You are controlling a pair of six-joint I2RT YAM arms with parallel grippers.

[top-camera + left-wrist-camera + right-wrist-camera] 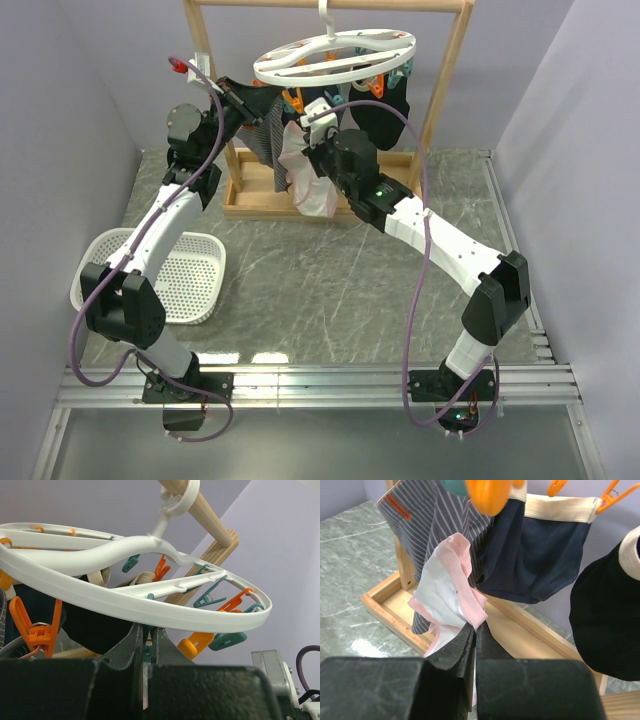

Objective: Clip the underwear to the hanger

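Observation:
The white oval hanger (335, 55) hangs by its hook from the wooden rack, with orange and teal clips dangling; the left wrist view shows its ring (150, 612) from below. My left gripper (258, 100) is raised under the ring's left side; its jaws (146, 630) are shut on a teal clip (146, 653). My right gripper (318, 125) is shut on the pink trim of the underwear (447, 587), which it holds up just below the hanger. The white and pink briefs (310, 180) droop from its fingers (476, 627).
A grey striped cloth (435, 520), navy briefs (530, 555) and a black garment (610, 615) hang from the clips beside the underwear. The wooden rack (450, 90) has a tray base (390, 610). A white perforated basket (190, 275) sits at the left.

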